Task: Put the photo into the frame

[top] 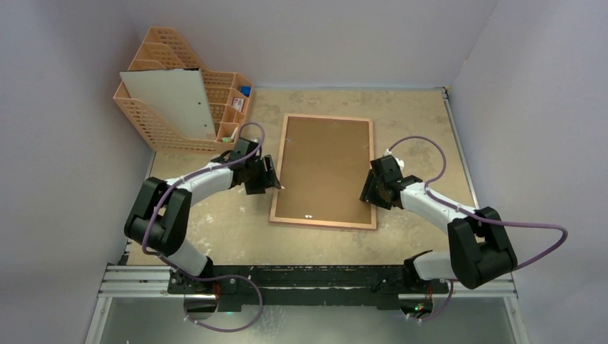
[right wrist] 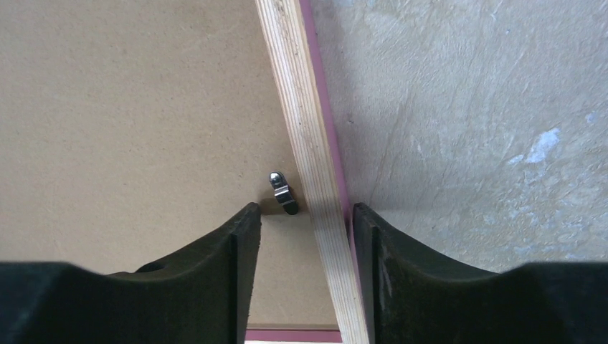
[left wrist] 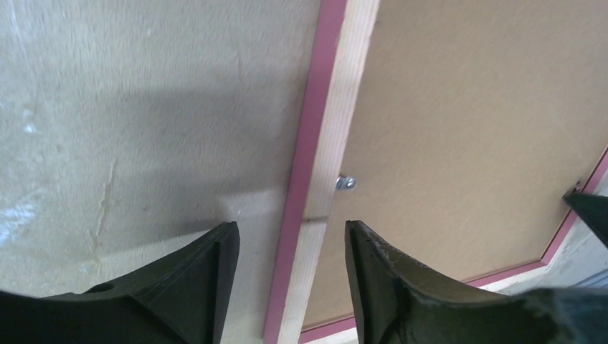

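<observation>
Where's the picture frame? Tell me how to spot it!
Find the sandy table, then the orange mesh rack at its far left corner. Just right of the rack lies a big flat rectangle: the frame. It alone has a thin pink rim, wrapped around a brown backing board.

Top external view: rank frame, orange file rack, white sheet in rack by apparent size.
Thin pink-edged rectangular frame, orange mesh file rack: too alike to rank.
White flat sheet leaning in the rack: smallest.
</observation>
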### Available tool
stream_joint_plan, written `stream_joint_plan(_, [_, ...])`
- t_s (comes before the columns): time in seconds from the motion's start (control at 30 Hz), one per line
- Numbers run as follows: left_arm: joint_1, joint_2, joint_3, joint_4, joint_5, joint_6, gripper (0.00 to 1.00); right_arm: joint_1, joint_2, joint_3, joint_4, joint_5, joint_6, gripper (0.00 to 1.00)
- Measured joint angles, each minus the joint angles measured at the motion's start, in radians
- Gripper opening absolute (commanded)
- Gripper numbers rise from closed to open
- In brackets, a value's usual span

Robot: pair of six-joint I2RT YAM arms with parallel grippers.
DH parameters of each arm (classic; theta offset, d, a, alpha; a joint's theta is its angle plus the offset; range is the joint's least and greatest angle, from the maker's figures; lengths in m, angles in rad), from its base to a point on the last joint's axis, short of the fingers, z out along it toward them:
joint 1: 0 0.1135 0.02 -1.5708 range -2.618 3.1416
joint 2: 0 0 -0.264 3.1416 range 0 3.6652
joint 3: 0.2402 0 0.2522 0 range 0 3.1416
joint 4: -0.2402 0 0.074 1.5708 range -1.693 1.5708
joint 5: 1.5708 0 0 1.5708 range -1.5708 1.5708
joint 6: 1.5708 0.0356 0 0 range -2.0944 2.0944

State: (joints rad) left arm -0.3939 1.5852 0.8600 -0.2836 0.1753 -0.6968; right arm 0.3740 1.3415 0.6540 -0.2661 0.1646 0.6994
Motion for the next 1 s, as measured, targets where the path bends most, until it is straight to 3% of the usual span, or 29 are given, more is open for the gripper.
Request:
stream_joint_plan(0.47, [0.0, -0.028, -0.088, 0.058, 0.034, -0.028, 0.37, 0.001, 0.007, 0.003, -0.016, 0.026, 0.005, 0.38])
stream_joint_plan(1.0, [-0.001, -0.038, -0.114, 0.104, 0.026, -0.033, 0.31, 0.005, 0.028, 0.032, -0.047, 0.083, 0.02, 0.2])
